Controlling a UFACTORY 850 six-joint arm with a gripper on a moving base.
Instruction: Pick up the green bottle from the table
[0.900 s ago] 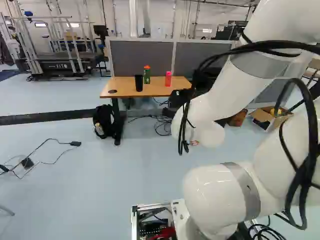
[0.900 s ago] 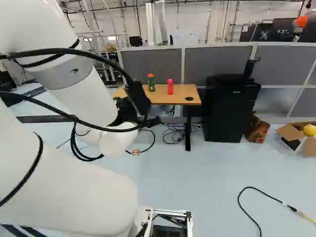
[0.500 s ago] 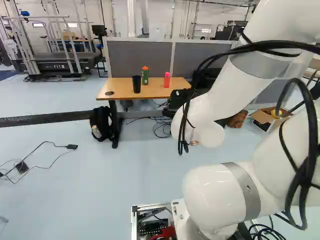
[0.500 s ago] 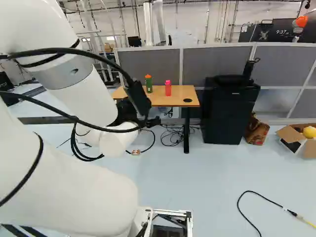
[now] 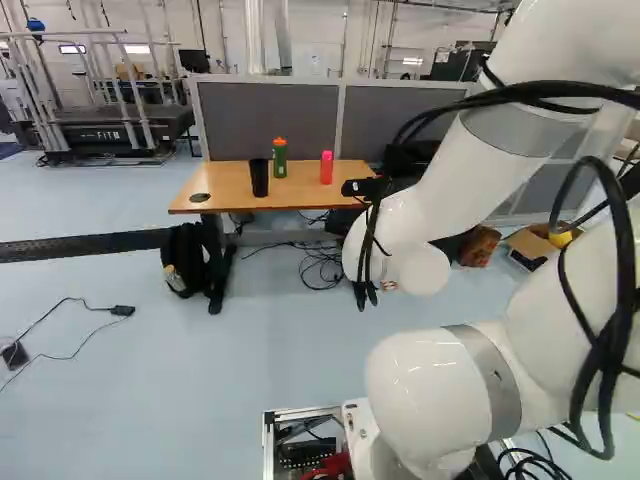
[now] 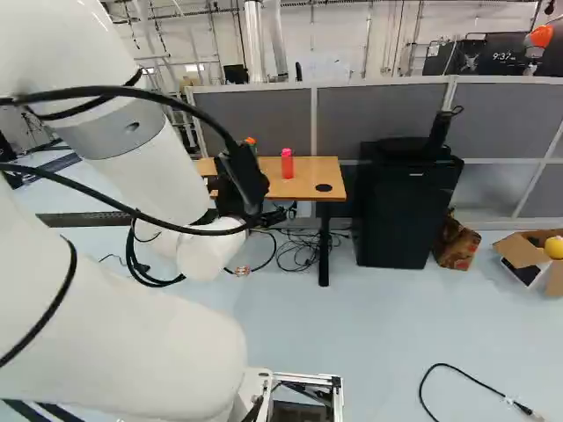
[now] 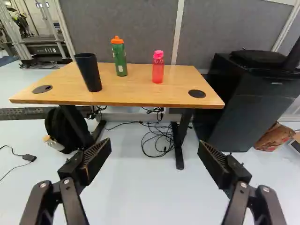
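Both fingers of the black, jointed gripper point(image 7: 154, 152) stood wide apart, released, with nothing held between them, well short of the rectangular table with the light wooden top and dark legs point(image 7: 140, 97). As for the task, it looked to be at the approach: the table was in plain sight ahead, but no grasp and no lift had been made. Left to do, as I judged it, were closing in on the table, bringing the gripper up to the bottle's height, shutting on it and raising it clear of the tabletop

The green bottle with the orange cap point(image 7: 120, 61) stood upright on the table, nearer its back edge than its front. On the same table, the tapered black cup point(image 7: 88, 71) was to its left and somewhat closer to the front edge, and the translucent pink bottle point(image 7: 158, 68) was to its right. From the gripper, the green bottle lay well ahead, beyond the table's front edge, and a little left of the midline between the fingers
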